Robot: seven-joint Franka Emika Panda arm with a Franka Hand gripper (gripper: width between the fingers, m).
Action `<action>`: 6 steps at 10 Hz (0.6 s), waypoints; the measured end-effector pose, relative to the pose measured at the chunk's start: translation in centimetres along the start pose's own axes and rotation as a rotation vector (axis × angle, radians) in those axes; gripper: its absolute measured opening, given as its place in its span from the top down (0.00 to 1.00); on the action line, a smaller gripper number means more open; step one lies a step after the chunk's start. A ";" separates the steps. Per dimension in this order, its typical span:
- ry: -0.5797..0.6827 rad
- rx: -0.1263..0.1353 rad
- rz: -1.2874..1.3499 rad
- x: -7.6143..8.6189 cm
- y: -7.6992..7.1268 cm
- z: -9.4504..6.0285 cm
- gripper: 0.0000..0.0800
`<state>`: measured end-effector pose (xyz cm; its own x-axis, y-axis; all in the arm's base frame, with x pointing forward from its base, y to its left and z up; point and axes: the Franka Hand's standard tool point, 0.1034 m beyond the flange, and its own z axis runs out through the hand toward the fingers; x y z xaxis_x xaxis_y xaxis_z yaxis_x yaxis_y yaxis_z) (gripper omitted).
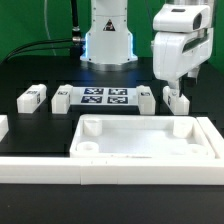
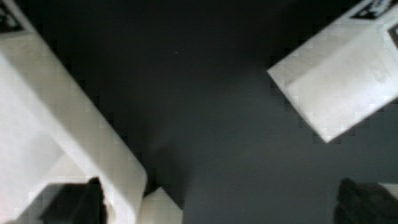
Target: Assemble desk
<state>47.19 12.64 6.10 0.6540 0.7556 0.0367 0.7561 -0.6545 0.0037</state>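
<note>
Item: desk top (image 1: 130, 121), white tray with a raised rim, lying open side up at the near middle of the counter (image 1: 40, 135). Its front edge appears to meet the low white border wall (image 1: 40, 170). The corner sockets that show, such as the one at (image 1: 92, 126), are empty, and no leg is fitted anywhere I can see. Item: legs, four counted, short white posts with black-and-white tags, lying loose in a row behind the top. Two lie toward the exterior view's left, (image 1: 33, 97) and (image 1: 62, 98), and two toward its right, (image 1: 146, 97) and (image 1: 178, 100). The marker board (image 1: 105, 97) lies between the pairs. A white piece (image 1: 3, 125) cut off at the far left edge I cannot identify. Item: my jaws, spread wide and holding nothing, hanging just above the rightmost leg. In the wrist view dark counter and white edges show between my fingertips (image 2: 71, 204), with white surfaces to either side that I cannot name. Status, by my judgement: assembly is not yet begun. All four legs are left to pick up, stand and seat in the sockets, and the rightmost leg looks the likeliest first pick.
</note>
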 end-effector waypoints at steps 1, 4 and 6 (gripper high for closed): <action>0.025 -0.008 0.188 -0.4 -0.7 0.2 0.19; 0.004 0.013 0.518 -1.8 -2.5 0.8 0.19; 0.007 0.034 0.674 -1.8 -2.7 0.9 0.19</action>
<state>44.03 13.10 5.11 0.9829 0.1822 0.0264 0.1834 -0.9816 -0.0538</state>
